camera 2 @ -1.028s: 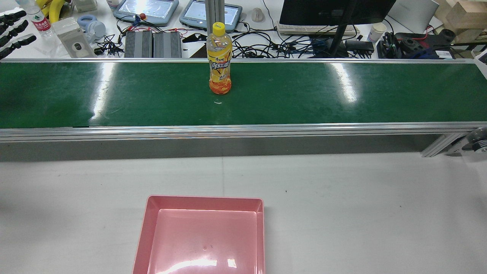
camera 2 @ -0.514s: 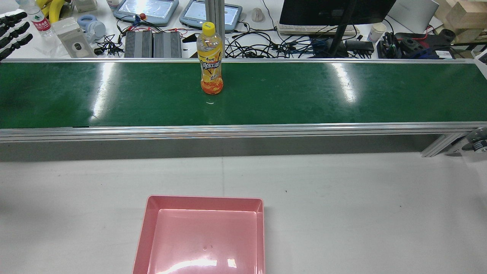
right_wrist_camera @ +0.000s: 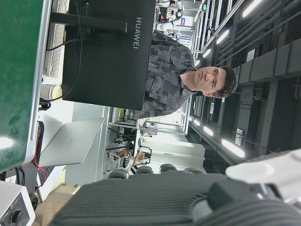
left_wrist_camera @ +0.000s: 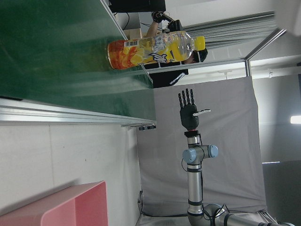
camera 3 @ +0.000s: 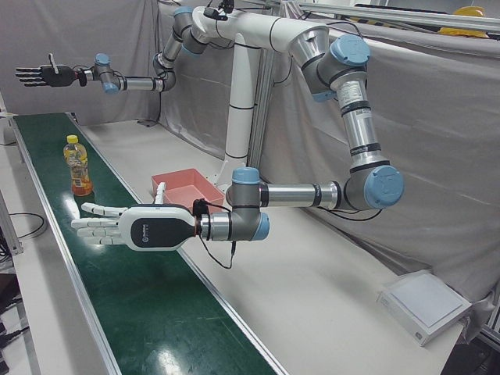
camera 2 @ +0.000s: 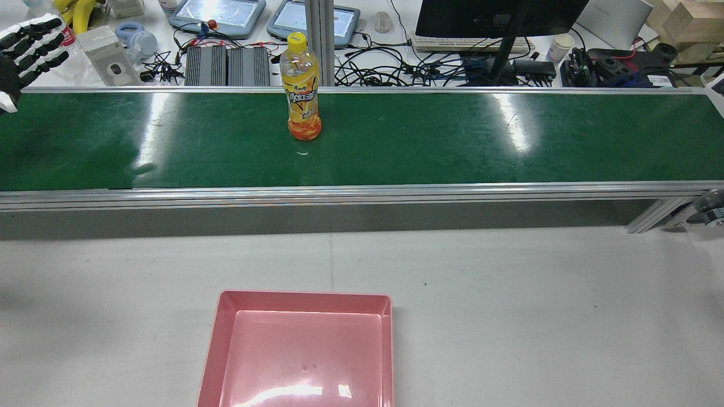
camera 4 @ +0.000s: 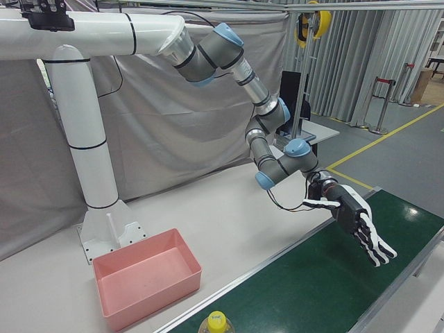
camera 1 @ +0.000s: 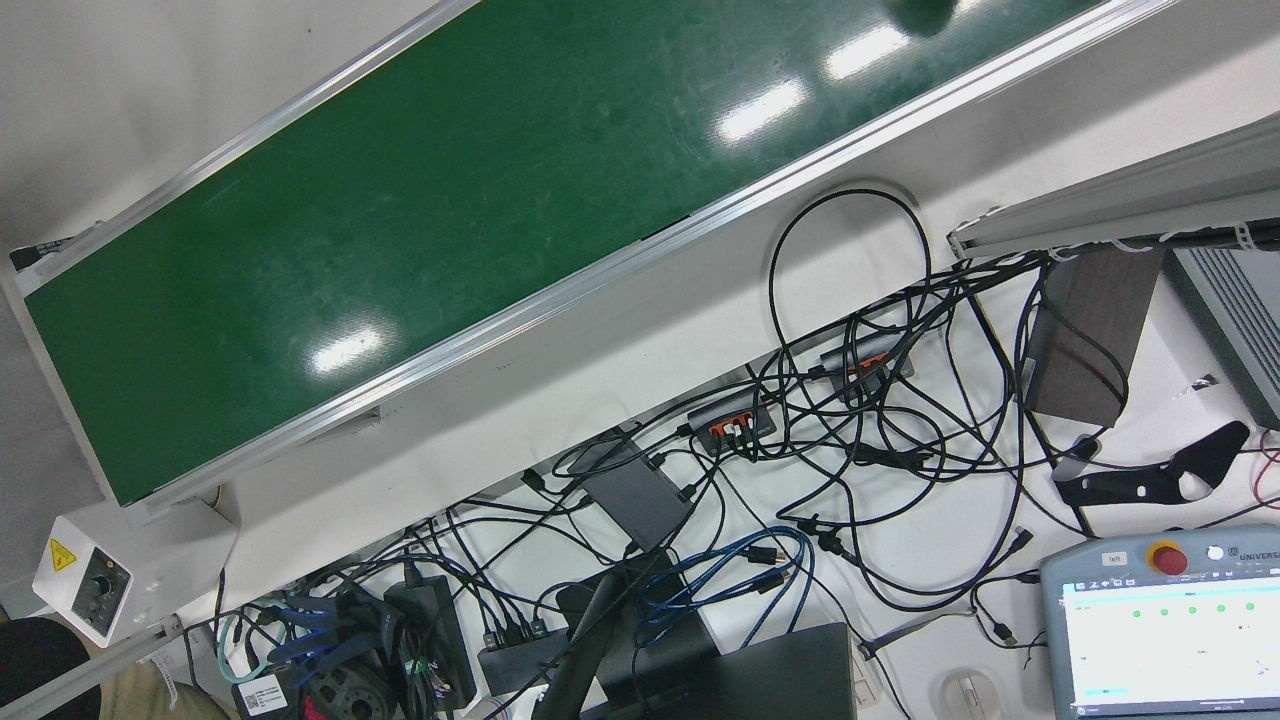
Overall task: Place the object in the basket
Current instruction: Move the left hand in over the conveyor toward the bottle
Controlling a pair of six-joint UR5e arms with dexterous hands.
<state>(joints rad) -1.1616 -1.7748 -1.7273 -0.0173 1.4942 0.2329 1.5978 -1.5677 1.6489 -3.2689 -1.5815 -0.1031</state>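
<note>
L hand nearest in the left-front view: on edge over the green belt, palm sideways, fingers straight & spread, gripping nothing, not touching the belt. Same hand in the right-front view, released, hovering above the belt surface. In the rear view it sits at the far-left edge, fingers fanned out.

Bottle (yellow cap, orange drink) is off to the side of those fingers, further down the belt, well apart, no contact. Stands upright on the belt, twd the edge away from the robot. L hand cam shows it in full, nothing around it.

Pink basket is on the white table on the wrist side of the L fingers, off the belt, about level w/ the bottle along the belt; nothing inside.

R hand farthest: held high past the bottle, beyond the L fingertips' reach by a long way. Fingers straight, apart, nothing in them; L hand cam confirms. R hand cam shows a monitor & a person behind it.
</note>
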